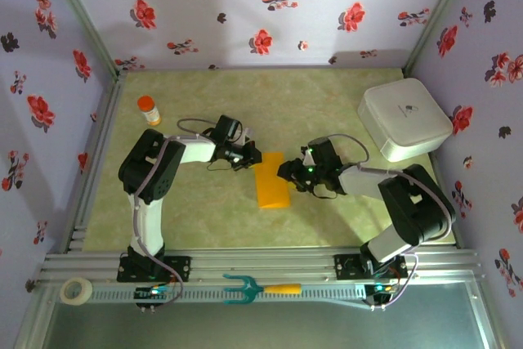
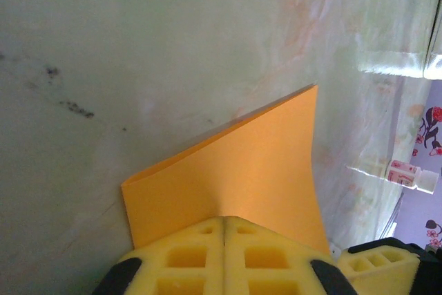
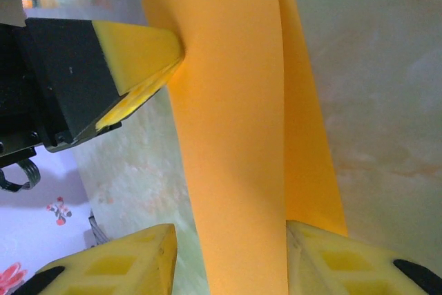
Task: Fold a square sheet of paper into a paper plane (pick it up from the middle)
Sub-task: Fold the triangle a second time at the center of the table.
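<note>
The square sheet of paper [image 1: 272,181] lies folded into a long orange-yellow strip at the middle of the table. My left gripper [image 1: 249,157] is shut on its far left edge, and the left wrist view shows the paper [image 2: 242,170] rising from the pinched fingers [image 2: 224,222]. From the right, my right gripper [image 1: 288,173] straddles the strip. In the right wrist view the paper [image 3: 235,136] runs between its spread fingers [image 3: 231,229]. One finger stands clear of the paper and the other is at its edge. The left gripper's yellow finger [image 3: 138,53] touches the strip at the upper left.
A white box [image 1: 404,118] sits at the back right. An orange-capped bottle [image 1: 149,109] stands at the back left. A teal fork with an orange handle [image 1: 257,288] and a roll of tape [image 1: 77,289] lie on the front rail by the arm bases.
</note>
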`<state>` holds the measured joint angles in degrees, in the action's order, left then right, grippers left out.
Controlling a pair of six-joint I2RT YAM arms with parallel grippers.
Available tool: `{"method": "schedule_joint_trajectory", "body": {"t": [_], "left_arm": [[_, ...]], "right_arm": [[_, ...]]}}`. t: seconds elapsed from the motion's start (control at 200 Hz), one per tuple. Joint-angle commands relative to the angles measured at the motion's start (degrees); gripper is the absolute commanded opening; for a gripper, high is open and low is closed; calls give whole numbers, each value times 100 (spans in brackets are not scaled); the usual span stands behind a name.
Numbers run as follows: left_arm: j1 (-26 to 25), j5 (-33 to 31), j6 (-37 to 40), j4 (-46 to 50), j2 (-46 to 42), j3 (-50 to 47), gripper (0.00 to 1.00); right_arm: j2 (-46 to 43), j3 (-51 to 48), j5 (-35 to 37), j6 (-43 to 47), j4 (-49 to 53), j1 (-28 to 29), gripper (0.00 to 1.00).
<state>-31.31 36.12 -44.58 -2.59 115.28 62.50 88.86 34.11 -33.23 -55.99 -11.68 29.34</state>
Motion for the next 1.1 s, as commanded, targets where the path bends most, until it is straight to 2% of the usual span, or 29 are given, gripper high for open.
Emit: {"method": "schedule_joint_trajectory", "body": {"t": [0.0, 0.235, 0.445, 0.53, 0.665, 0.805, 0.99, 1.095], "left_arm": [[42, -69, -3, 44, 39, -89, 5], [37, 58, -50, -83, -98, -28, 8], [38, 97, -56, -84, -239, 52, 13], [36, 115, -93, -92, -355, 65, 16], [37, 91, -113, -141, -798, -12, 28], [33, -162, -61, -29, -1381, -206, 34], [24, -592, 66, 30, -2162, -674, 35], [-13, -804, 195, 56, -2553, -944, 37]], "right_arm": [[87, -33, -267, 80, -336, -135, 42], [398, -158, -629, -53, -888, -241, 29], [544, -211, -606, -44, -979, -289, 24], [611, -212, -564, -46, -962, -290, 19], [733, -220, -418, -111, -969, -287, 11], [839, -246, -342, -372, -1322, -271, 6], [887, -245, -183, -749, -1706, -210, 7], [879, -180, -248, -689, -1636, -201, 15]]}}
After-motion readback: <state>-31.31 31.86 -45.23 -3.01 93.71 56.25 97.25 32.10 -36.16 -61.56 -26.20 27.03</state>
